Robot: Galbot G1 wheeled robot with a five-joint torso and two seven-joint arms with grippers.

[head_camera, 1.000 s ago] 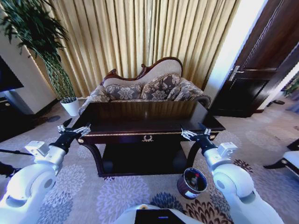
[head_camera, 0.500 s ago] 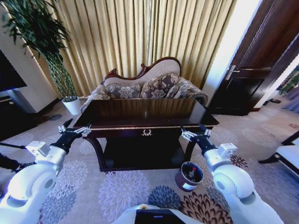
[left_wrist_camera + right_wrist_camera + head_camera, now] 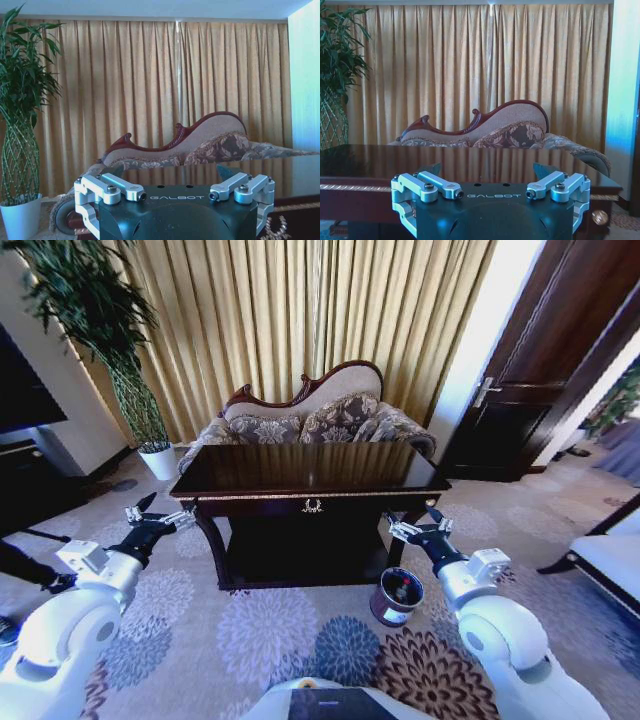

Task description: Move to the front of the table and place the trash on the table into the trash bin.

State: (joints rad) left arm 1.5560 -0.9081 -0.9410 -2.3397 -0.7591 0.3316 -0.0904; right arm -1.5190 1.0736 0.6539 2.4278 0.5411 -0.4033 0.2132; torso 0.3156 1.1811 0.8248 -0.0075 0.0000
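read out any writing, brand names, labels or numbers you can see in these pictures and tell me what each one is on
"GALBOT": on the dark body of the left claw, in the left wrist view.
"GALBOT": on the dark body of the right claw, in the right wrist view.
The trash bin by the table has a pale label on its side, too small to read.
The gold ornament on the table's front rail is a decoration, not lettering.

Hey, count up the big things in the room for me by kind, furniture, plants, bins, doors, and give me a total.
Tables: 1, the dark table
Sofas and chairs: 2, the floral sofa and the white seat with a dark frame on the right
Potted plants: 1, the plant in a white pot
Bins: 1, the trash bin on the carpet by the table's right front leg
Doors: 1, the dark door
Total: 6
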